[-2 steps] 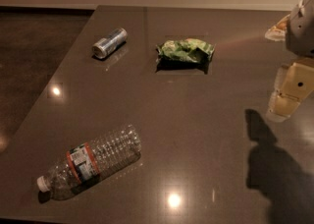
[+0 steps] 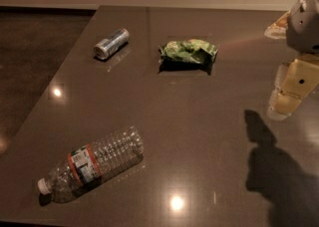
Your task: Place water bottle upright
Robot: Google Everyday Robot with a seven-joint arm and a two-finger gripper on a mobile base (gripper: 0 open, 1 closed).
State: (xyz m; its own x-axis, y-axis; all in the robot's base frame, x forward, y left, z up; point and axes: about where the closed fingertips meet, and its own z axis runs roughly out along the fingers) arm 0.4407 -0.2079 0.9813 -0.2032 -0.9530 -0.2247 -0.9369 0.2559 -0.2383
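One water bottle point(image 2: 92, 164) lies on its side near the front left corner of the dark, glossy table point(image 2: 199, 131), not upright. Its white cap point(image 2: 44, 185) points toward the front left edge and its ribbed clear body angles up to the right. A label band point(image 2: 82, 165) edged in red-orange wraps it close to the cap end. Nothing touches the bottle. Well beyond it, toward the far left of the table, a small silver-blue can point(image 2: 111, 43) also lies on its side. To the right of the can sits a crumpled green packet point(image 2: 188, 52). The gripper point(image 2: 295, 85) hangs over the right edge of the table, well apart from the bottle, with its shadow point(image 2: 279, 176) on the surface in front of it. The gripper is spread.
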